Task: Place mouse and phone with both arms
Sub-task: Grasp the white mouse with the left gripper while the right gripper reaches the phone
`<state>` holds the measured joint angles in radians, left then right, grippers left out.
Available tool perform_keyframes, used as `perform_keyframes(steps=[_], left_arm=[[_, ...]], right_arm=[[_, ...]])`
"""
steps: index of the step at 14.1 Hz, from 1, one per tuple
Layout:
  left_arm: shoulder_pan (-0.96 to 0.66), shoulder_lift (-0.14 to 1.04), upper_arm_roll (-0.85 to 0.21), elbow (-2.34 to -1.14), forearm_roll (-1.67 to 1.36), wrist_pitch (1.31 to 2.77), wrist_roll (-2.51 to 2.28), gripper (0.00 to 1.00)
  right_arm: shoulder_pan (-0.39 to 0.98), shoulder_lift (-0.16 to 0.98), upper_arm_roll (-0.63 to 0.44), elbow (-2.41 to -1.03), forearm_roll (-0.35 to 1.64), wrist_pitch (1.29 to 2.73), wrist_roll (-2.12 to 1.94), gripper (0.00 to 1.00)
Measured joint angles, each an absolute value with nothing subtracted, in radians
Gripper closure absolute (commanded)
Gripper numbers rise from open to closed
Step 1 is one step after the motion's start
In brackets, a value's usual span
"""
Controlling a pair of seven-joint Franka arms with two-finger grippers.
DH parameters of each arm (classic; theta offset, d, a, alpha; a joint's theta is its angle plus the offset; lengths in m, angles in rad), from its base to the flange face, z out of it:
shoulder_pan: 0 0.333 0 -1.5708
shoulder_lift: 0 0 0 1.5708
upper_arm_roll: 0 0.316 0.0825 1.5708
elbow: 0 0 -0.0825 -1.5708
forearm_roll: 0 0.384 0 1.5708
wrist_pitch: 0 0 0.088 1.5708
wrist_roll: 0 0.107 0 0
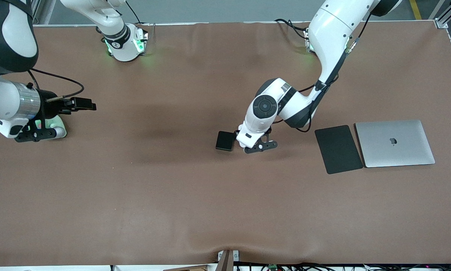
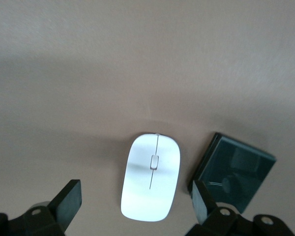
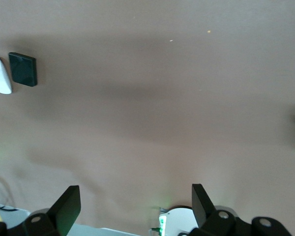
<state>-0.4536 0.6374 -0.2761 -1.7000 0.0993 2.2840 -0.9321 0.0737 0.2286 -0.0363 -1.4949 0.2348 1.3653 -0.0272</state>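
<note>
Brown cloth [image 1: 210,207] across the whole table, faintly creased. Near the centre of the front frame, slightly above mid-height: left gripper [image 1: 259,145], reaching in from the base at the upper edge and pointing down over the mouse, hiding it from that camera.

Seen clearly from the left wrist: mouse [image 2: 151,177], glossy white, flat on the cloth, thin grey line and small wheel slot along its middle. Left gripper [image 2: 136,196] fingers spread wide, one black fingertip [image 2: 69,199] on each side of the mouse, neither touching it. Not level with the mouse but above it.

Just beside the mouse, toward the right arm's end of the table: phone [image 1: 225,140], black and glossy, flat, turned at a slight angle to the mouse, with a narrow strip of cloth between the two. Same phone [image 2: 236,169] in the left wrist view, close to one fingertip.

Right gripper [image 1: 37,133] at the mid-height edge of the front frame on the right arm's side, moving over bare cloth, well apart from both items. Right gripper [image 3: 135,201] fingers spread apart, nothing between them. Small in that wrist view: mouse [image 3: 0,74] and phone [image 3: 23,69], side by side.

Toward the left arm's end, around mid-height of the front frame: matte black mouse pad [image 1: 338,149], with a closed silver laptop [image 1: 395,143] just beside it.
</note>
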Motion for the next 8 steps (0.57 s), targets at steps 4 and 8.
perform_keyframes(steps=[4, 8], left_arm=[[-0.468, 0.65, -0.276, -1.726, 0.105, 2.327, -0.932, 0.0], [-0.483, 0.671, -0.276, -1.731, 0.109, 2.357, -0.93, 0.03]], right_arm=[[0.064, 0.304, -0.039, -1.502, 0.29, 1.42, -0.003, 0.0], [0.111, 0.364, -0.034, -1.505, 0.331, 1.486, 0.043, 0.0]])
